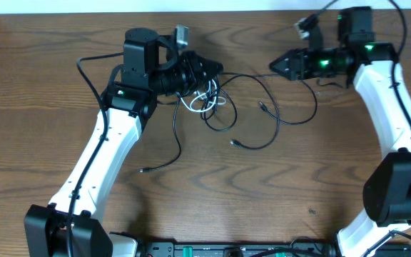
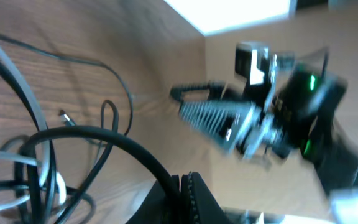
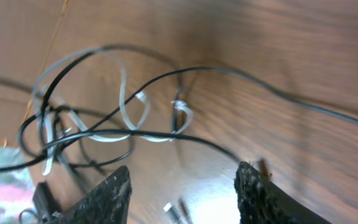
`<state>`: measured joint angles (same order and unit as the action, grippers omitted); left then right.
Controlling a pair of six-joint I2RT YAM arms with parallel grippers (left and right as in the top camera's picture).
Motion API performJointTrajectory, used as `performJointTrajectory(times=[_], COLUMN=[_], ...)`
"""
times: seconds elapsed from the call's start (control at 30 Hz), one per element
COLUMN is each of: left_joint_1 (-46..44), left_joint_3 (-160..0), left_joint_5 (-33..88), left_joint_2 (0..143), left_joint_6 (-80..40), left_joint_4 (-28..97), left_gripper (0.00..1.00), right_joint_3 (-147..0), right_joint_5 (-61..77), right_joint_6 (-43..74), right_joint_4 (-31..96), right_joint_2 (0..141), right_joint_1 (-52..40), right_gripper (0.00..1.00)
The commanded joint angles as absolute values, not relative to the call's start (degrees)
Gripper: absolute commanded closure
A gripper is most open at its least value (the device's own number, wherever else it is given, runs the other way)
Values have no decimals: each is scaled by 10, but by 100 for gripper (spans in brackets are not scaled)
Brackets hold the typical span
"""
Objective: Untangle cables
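The cables [image 1: 209, 100] lie as a tangle of thin black loops with a white cable [image 1: 204, 106] woven through, at the table's back middle. One black cable [image 1: 277, 120] trails right, and another ends at a plug [image 1: 145, 170] toward the front. My left gripper [image 1: 218, 69] hovers over the tangle's upper edge. In the left wrist view it [image 2: 185, 178] is shut on a black cable [image 2: 123, 142] that arcs up from the pile. My right gripper [image 1: 273, 66] points left at the tangle. Its fingers [image 3: 120, 190] stand apart with nothing between them, the black cable [image 3: 185, 70] and the white cable [image 3: 126, 106] ahead.
The wooden table [image 1: 262, 193] stretches toward the front. A metal rail [image 1: 227, 250] sits at the front edge between the arm bases. Thicker arm cords [image 1: 84, 68] loop near the left arm and the right arm [image 1: 398, 21].
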<state>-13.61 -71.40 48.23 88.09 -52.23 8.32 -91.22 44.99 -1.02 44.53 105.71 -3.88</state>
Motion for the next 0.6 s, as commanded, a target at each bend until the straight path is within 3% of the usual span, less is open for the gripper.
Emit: performJointTrajectory(times=[0.0, 0.13, 0.57], left_joint_1=[-135, -131, -67], left_joint_3=[-721, -721, -721], left_joint_5=[383, 347, 291], left_joint_2=[880, 880, 880], left_joint_6=[-769, -961, -1117], left_joint_4=[76, 76, 54], left_gripper=[92, 93, 93], right_joint_3=[-917, -917, -917], right_joint_5=[460, 461, 430], right_joint_6=[-24, -24, -22], right_joint_4=[445, 445, 429], right_joint_2=[1056, 1056, 1061], right_joint_1=[-75, -106, -228], right_gripper=[45, 44, 43])
